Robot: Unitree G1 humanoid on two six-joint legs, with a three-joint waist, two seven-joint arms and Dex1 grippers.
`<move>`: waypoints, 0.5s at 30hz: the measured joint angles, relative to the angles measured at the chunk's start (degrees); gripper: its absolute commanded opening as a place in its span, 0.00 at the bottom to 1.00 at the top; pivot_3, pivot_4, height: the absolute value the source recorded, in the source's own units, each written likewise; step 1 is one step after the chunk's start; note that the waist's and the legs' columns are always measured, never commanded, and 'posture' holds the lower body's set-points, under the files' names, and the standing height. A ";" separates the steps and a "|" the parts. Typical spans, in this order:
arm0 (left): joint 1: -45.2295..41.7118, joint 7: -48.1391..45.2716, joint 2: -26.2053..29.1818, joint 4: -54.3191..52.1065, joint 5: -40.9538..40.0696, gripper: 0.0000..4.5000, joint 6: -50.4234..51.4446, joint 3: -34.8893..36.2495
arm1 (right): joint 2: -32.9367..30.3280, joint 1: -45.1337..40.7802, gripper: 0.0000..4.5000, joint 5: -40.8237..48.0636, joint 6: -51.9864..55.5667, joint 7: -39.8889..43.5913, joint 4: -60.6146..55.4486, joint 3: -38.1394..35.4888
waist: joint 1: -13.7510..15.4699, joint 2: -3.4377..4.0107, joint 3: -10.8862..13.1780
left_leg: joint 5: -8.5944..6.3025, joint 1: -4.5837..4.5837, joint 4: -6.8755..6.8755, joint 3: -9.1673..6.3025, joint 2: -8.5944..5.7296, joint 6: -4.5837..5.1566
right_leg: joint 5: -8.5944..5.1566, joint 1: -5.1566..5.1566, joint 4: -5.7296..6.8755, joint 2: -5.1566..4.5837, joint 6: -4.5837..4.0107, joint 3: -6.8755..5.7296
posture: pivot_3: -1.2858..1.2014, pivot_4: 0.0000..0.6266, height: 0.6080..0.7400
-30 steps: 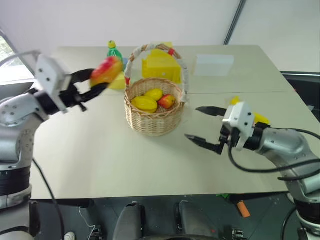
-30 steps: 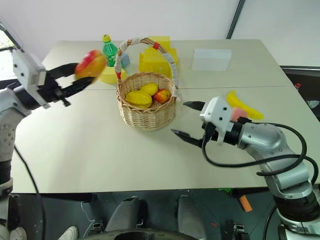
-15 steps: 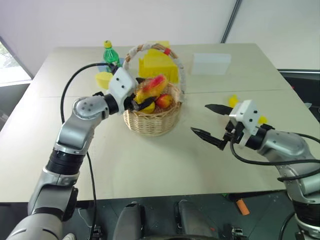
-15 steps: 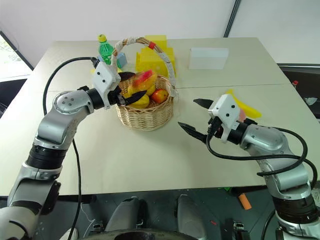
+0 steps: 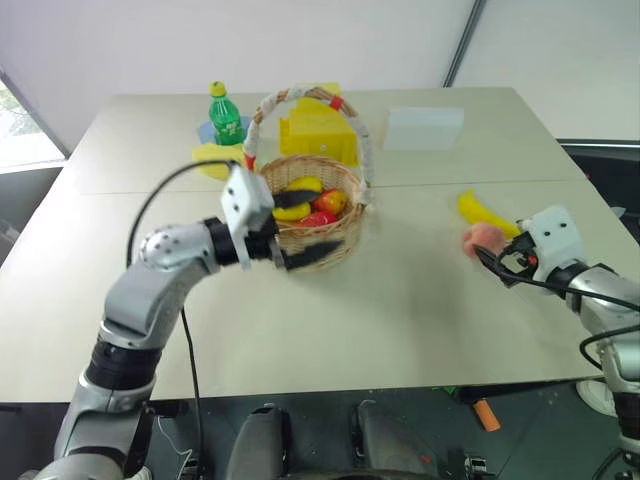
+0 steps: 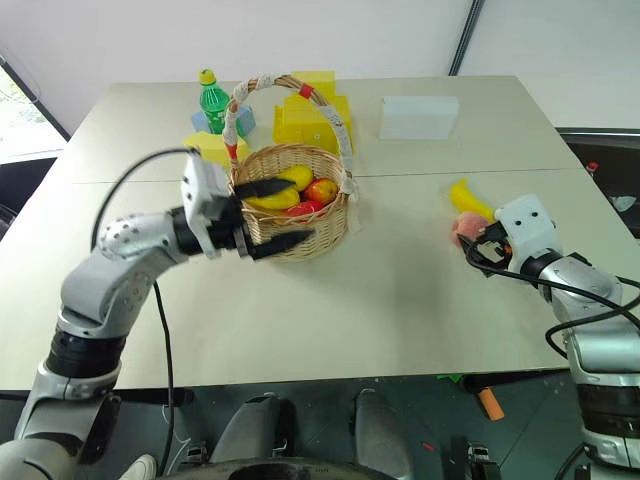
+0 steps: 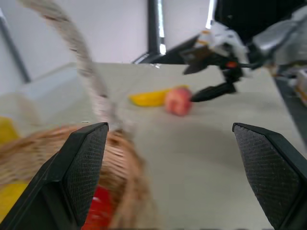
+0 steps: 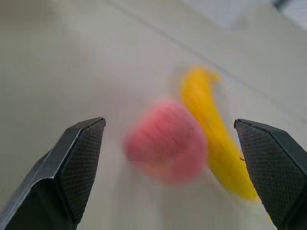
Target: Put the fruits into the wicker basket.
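Now the basket [image 6: 296, 205] stands a little left of the table's [image 6: 400, 300] middle, its cloth-wrapped handle [image 6: 290, 95] arching over it. Inside lie a yellow lemon [image 6: 300, 176], a red apple [image 6: 322, 190], another yellow fruit at the near left, and the red mango [image 6: 306, 206] low between them. The left gripper [image 6: 272, 215] is at the basket's left side with its fingers spread wide and empty, one finger over the rim, the other against the near outer wall.

On the right, the peach [image 6: 466, 227] rests on the table with the banana [image 6: 470, 197] just beyond it, the two touching or nearly so. The right gripper [image 5: 498, 268] points at the peach from the near right, fingers wide apart and holding nothing; in its wrist view the peach [image 8: 165, 142] and banana [image 8: 213, 132] sit between the two fingers.

At the far side of the table stand a green bottle [image 6: 213, 100], a yellow block [image 6: 315, 118] behind the basket, a yellow wedge [image 6: 208, 148] by the bottle, and a white box [image 6: 419, 117] to the right.
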 measured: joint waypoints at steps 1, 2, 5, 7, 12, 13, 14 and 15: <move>0.01 -0.01 -0.10 -0.60 0.02 0.99 0.13 -0.40 | 1.06 -1.05 1.00 -0.35 -0.77 -0.05 1.89 0.42 | -0.06 0.00 0.00 | 0.02 0.01 0.00 0.00 0.00 -0.01 | 0.00 0.01 0.00 0.04 0.00 0.01 | 0.52 0.24 1.00; 0.02 0.05 -0.27 -1.11 0.08 0.99 0.16 -0.79 | 1.70 -1.79 1.00 -0.44 -1.25 -0.09 3.37 0.63 | -0.12 0.04 0.00 | 0.02 0.04 -0.01 -0.01 0.01 -0.01 | 0.00 0.01 0.01 0.07 0.00 0.04 | 0.52 0.24 1.00; 0.69 0.54 -0.75 -2.44 0.30 0.99 0.27 -2.33 | 3.16 -4.10 1.00 -1.04 -2.08 -0.16 7.37 0.96 | -0.20 0.06 -0.01 | 0.01 0.06 -0.01 -0.01 0.03 -0.01 | 0.00 0.02 0.03 0.08 0.00 0.07 | 0.52 0.24 1.00; 1.58 0.90 -1.00 -2.88 0.71 0.99 0.41 -3.21 | 4.28 -5.37 1.00 -1.05 -2.43 -0.18 9.14 1.10 | -0.13 0.06 -0.01 | 0.01 0.06 -0.01 -0.02 0.03 -0.01 | 0.00 0.01 0.06 0.09 0.00 0.06 | 0.52 0.24 1.00; 2.38 1.84 -0.95 -3.01 1.89 0.99 0.50 -4.45 | 5.82 -7.18 1.00 -1.18 -3.32 -0.06 10.78 2.05 | -0.06 0.07 0.00 | 0.01 0.05 -0.01 -0.03 0.03 -0.01 | 0.00 0.01 0.06 0.07 0.00 0.06 | 0.52 0.24 1.00; 2.58 1.90 -0.94 -3.00 2.00 0.99 0.50 -4.45 | 5.83 -7.43 1.00 -1.24 -3.60 0.01 11.20 2.06 | -0.06 0.07 0.00 | 0.01 0.05 -0.01 -0.02 0.03 -0.01 | 0.00 0.01 0.06 0.06 0.00 0.06 | 0.52 0.24 1.00; 2.87 1.92 -0.93 -3.00 2.08 0.99 0.48 -4.44 | 5.86 -7.64 1.00 -1.29 -3.90 0.10 11.59 2.09 | -0.05 0.07 0.00 | 0.01 0.05 -0.01 -0.02 0.03 -0.01 | 0.00 0.01 0.06 0.06 0.00 0.06 | 0.52 0.24 1.00; 3.16 1.92 -0.90 -3.00 2.25 0.99 0.46 -4.44 | 5.88 -7.83 1.00 -1.37 -4.24 0.19 12.06 2.17 | -0.05 0.07 0.00 | 0.01 0.05 -0.01 -0.02 0.03 -0.01 | 0.00 0.01 0.06 0.07 0.00 0.06 | 0.52 0.24 1.00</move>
